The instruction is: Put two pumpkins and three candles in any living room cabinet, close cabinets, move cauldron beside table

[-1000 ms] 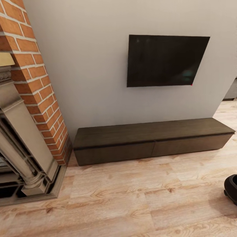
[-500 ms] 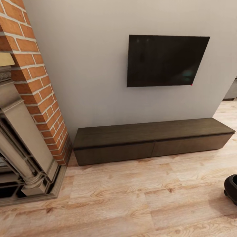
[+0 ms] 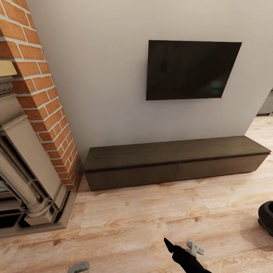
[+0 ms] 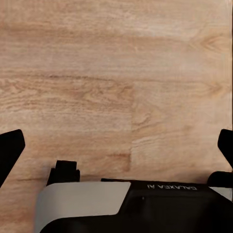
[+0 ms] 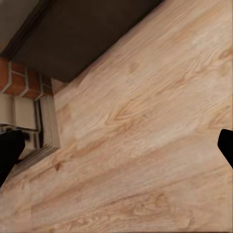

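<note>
Now I see my left gripper (image 4: pixel 116 145) with jaws wide apart over bare floor (image 3: pixel 125 220), holding nothing. The closed cabinet (image 3: pixel 176 161) stands ahead against the wall. My right gripper (image 5: pixel 116 145) is also spread and empty, with the cauldron (image 3: pixel 267 217) farther right.

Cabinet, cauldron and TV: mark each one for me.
cabinet (image 3: pixel 131 176), head view, on its left drawer front.
cauldron (image 3: pixel 267 218), head view, on its black side at the picture's right edge.
TV (image 3: pixel 189 70), head view, middle of the dark screen.
</note>
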